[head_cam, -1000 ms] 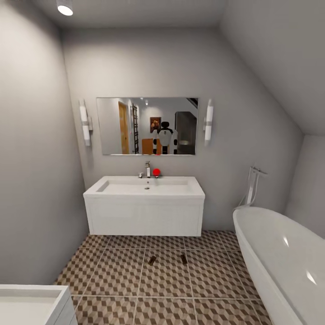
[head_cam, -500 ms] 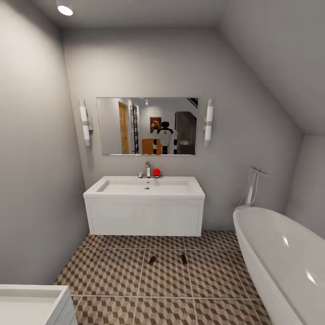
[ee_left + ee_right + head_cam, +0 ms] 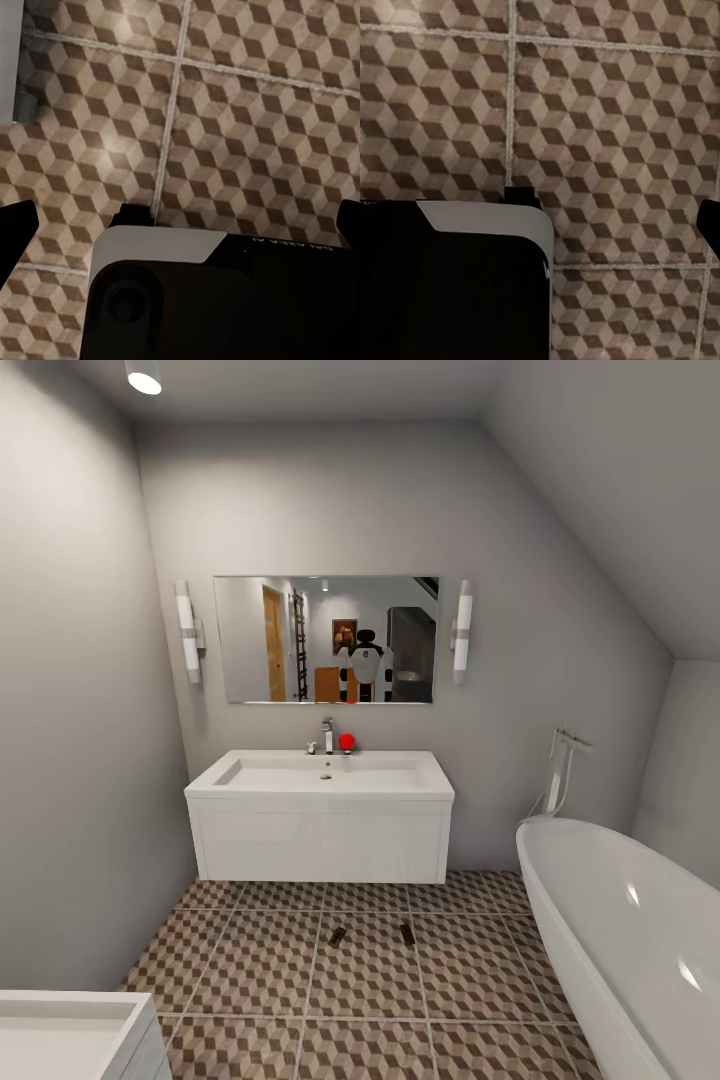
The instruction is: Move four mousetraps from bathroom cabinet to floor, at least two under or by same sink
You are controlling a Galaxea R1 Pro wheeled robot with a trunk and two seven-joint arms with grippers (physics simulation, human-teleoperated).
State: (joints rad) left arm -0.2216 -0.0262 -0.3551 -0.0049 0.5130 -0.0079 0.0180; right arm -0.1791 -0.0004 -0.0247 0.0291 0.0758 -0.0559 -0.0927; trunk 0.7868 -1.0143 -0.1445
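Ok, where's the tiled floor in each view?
Head view: floor low in the picture, before the sink, with two mousetraps on it.
Left wrist view: floor as the backdrop.
Right wrist view: floor as the backdrop.
Shared landmark: pale grout lines.

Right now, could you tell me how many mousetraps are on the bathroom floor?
2: one mousetrap left, another right, both on the tiles in front of the sink. Others may be out of view.
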